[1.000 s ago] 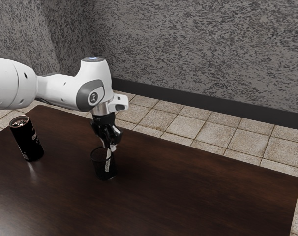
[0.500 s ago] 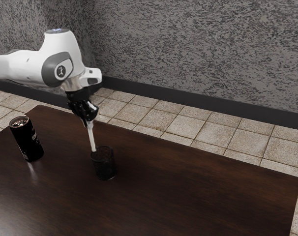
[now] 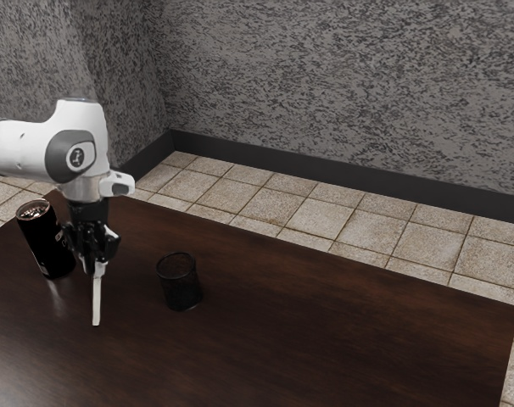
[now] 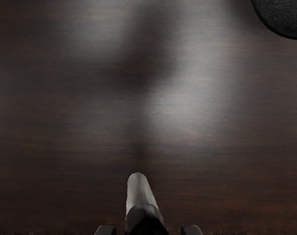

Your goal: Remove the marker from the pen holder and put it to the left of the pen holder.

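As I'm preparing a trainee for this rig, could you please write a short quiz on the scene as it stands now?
1. Fill in the blank: the black can stands on the exterior view's ____ side of the pen holder.

2. Multiple choice: what is the gripper holding?
(a) the can
(b) the marker
(c) the pen holder

3. True or false: the marker's lower end is inside the pen holder.

Key: 1. left; 2. b; 3. false.
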`<state>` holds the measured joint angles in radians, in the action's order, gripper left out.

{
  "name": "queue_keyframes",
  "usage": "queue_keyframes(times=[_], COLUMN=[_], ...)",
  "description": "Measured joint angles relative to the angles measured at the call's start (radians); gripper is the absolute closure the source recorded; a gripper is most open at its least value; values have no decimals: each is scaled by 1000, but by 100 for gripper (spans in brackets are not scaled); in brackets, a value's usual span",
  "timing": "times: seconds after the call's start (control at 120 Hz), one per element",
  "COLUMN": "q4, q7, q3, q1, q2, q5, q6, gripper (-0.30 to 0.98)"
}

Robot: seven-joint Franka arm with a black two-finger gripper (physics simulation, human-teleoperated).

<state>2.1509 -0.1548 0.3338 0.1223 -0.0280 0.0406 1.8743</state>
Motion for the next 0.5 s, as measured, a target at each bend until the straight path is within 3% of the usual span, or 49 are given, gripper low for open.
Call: queue_keyframes(times=[0.2,0.425,0.5], q4=[-4,-27,-190], q7=[9,13,1], q3=[0,-4,-33], q1=[15,8,-18], q2=[-1,21,42], q5=[-9,-10,-1], q6=[-25,-7,-4], gripper=[22,9,7])
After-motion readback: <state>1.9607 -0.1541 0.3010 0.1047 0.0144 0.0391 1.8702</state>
